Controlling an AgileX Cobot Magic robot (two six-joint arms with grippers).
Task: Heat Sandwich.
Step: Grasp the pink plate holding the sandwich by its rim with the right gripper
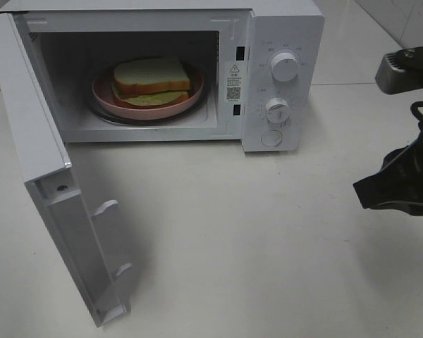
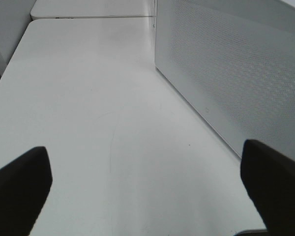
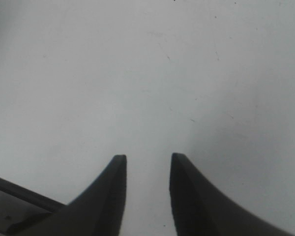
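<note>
The sandwich [image 1: 153, 79] is inside the open microwave [image 1: 282, 28], with a white table [image 1: 254, 232] around it.
I see it lying on a pink plate [image 1: 106, 95] in the cavity, and the door [image 1: 63, 211] stands wide open. The table is plain white with faint scuffs. My left gripper [image 2: 145, 150] is spread wide over bare table beside the microwave's dotted side. My right gripper [image 3: 147, 157] has its jaws a little apart and holds nothing.
</note>
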